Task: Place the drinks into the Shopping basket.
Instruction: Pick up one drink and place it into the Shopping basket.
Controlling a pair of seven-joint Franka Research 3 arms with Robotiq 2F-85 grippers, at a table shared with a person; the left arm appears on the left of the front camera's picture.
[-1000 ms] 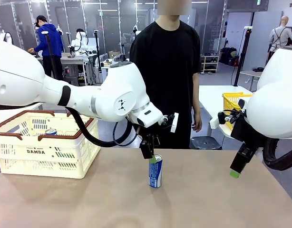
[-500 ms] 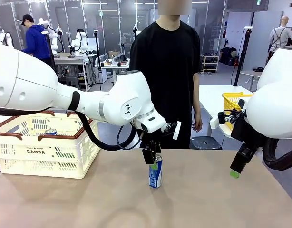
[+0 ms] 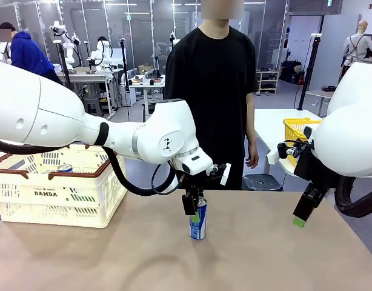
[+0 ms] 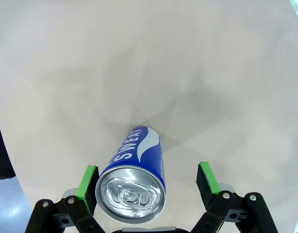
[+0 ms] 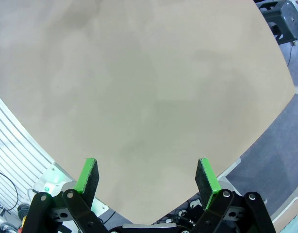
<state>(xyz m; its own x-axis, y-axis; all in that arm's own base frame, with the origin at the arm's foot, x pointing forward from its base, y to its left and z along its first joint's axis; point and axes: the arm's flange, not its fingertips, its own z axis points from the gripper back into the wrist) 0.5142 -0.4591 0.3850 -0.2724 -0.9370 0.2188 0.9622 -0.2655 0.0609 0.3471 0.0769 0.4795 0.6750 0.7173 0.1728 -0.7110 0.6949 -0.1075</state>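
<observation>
A blue "Pocari Sweat" can [image 3: 199,222] stands upright in the middle of the table. My left gripper [image 3: 193,210] hangs over its top, open. In the left wrist view the can [image 4: 135,179] sits between the green pads [image 4: 87,181], close to the left pad and apart from the right one. The cream Shopping basket [image 3: 53,193] with a brown rim stands at the left, and another can's silver top [image 3: 65,168] shows inside it. My right gripper [image 3: 300,215] hangs open above the table's right end, with nothing between its fingers [image 5: 207,175].
A person in a black shirt [image 3: 213,91] stands at the far side, arms down. A yellow mesh basket [image 3: 298,132] sits on another table behind my right arm. The right wrist view looks down on bare tabletop [image 5: 149,97] and its edge.
My left gripper has come down around the top of the blue can. The right arm has stayed where it was.
</observation>
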